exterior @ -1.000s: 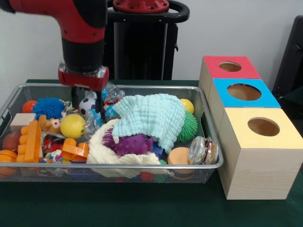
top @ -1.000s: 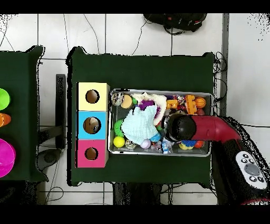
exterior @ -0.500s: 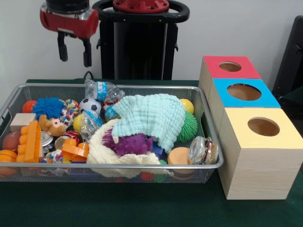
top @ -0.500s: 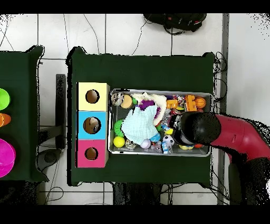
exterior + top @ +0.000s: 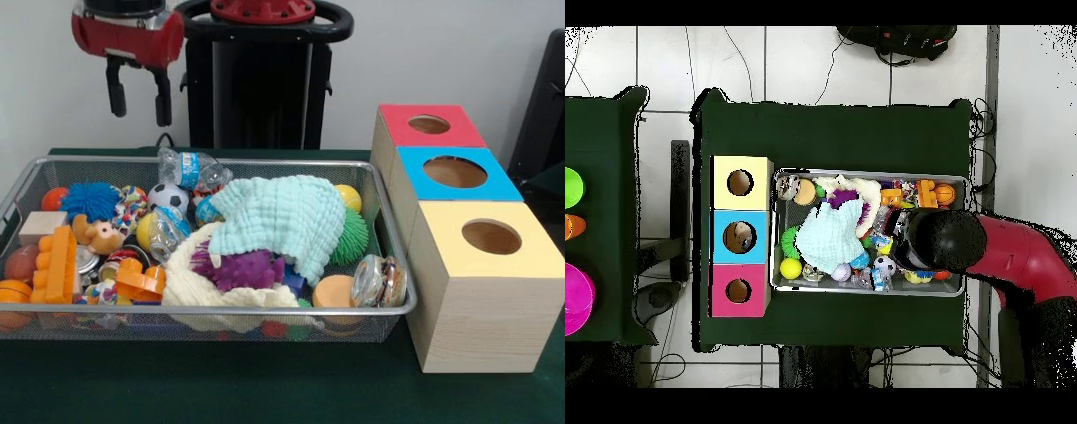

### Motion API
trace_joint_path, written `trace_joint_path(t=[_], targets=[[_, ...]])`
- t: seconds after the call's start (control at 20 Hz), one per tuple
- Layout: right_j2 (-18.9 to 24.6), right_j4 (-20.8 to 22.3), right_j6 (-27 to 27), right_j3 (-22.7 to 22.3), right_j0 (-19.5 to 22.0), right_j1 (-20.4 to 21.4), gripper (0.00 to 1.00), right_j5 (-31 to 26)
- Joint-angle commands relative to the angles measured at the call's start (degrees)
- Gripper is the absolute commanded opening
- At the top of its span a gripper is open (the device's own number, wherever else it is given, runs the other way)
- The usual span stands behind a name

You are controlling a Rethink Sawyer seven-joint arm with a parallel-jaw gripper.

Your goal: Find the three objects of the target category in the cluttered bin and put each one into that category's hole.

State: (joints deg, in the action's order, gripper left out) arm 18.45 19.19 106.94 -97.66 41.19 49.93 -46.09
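While our red and black gripper (image 5: 136, 95) hangs empty with jaws widely parted above the wire mesh bin's (image 5: 265, 311) far left, we judge the clear plastic bottle (image 5: 188, 168), lying lengthwise left-right, sits below and slightly right.

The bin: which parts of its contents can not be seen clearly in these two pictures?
- Front view: whatever lies under the mint cloth and the cream cloth is hidden.
- Front view: the orange ball is cut by the left edge.
- Overhead view: the arm covers the bin's right part.
- Overhead view: the small toys are too small to name.
- Overhead view: the gripper is under the arm; its fingers show only in front.
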Motion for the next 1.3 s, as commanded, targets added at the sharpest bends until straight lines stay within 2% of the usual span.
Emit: trace_joint_path(t=[0.05, 0.2, 0.45, 1.3], targets=[[3.26, 3.05, -1.25, -1.43, -0.64, -9.80, 1.00, 10.72], [3.15, 3.07, -1.61, 1.17, -0.72, -13.34, 1.00, 12.15], [1.28, 3.27, -0.27, 4.18, -3.21, -14.96, 1.00, 12.98], [2.47, 1.97, -1.28, 2.37, 0.14, -18.49, 1.00, 17.54]])
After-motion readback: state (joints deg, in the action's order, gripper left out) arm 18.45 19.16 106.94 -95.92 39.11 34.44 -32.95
